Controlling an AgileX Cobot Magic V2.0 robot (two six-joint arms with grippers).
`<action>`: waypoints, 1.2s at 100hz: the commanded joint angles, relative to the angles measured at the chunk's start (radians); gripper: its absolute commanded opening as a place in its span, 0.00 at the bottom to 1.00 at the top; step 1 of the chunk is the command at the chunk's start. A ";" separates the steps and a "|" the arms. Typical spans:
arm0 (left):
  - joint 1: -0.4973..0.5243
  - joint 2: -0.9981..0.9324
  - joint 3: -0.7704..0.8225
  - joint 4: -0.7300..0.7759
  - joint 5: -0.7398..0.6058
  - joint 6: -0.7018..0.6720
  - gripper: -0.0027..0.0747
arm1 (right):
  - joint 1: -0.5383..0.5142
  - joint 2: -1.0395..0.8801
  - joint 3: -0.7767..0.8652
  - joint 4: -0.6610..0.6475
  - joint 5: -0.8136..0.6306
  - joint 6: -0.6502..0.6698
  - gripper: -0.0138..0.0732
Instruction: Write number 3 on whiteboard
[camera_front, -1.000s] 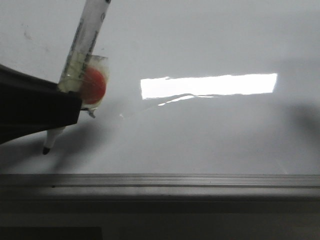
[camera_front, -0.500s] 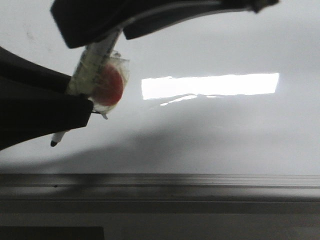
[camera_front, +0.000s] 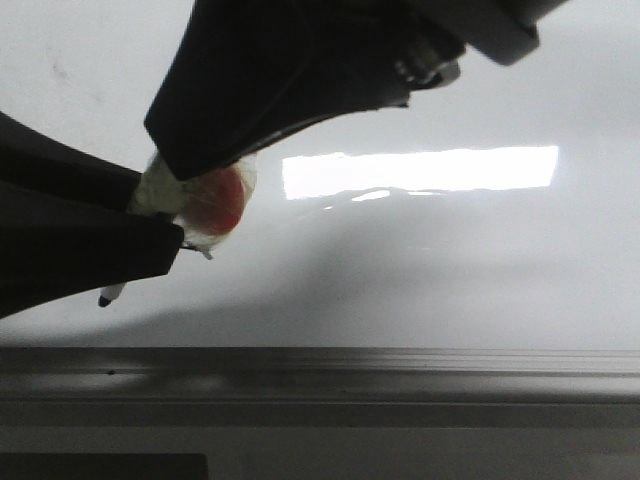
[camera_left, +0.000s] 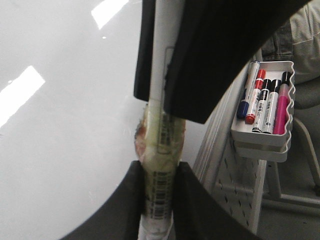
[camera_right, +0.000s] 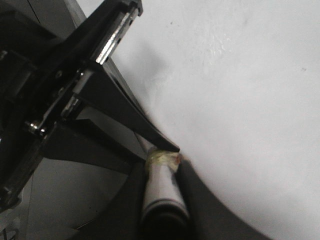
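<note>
The whiteboard (camera_front: 450, 270) is glossy, pale grey and blank; no number 3 shows on it in any view. A white marker (camera_front: 162, 188) with yellowish tape and a red patch (camera_front: 215, 200) points its black tip (camera_front: 106, 297) down, close to the board near its lower left. My left gripper (camera_front: 150, 220) is shut on the marker's lower barrel (camera_left: 160, 150). My right gripper (camera_front: 190, 160) reaches in from above and is shut on the upper barrel (camera_right: 160, 190), just above the tape. Both grippers hold the marker at once.
A grey metal frame edge (camera_front: 320, 365) runs along the board's near side. A bright rectangular light glare (camera_front: 420, 170) lies on the board. In the left wrist view a white tray (camera_left: 262, 137) with several coloured markers sits beside the board.
My right gripper has come down from above and closed around the marker's upper barrel, hiding it. The left gripper and marker have stayed nearly in place, the tip slightly right.
</note>
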 joint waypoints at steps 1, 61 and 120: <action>0.004 -0.013 -0.024 -0.036 -0.075 -0.005 0.05 | 0.000 -0.017 -0.035 -0.010 -0.029 -0.007 0.09; 0.015 -0.378 -0.024 -0.196 0.266 -0.005 0.48 | -0.200 0.040 -0.394 -0.012 0.216 -0.011 0.08; 0.015 -0.392 -0.024 -0.198 0.266 -0.005 0.48 | -0.281 0.098 -0.491 -0.053 0.464 -0.030 0.08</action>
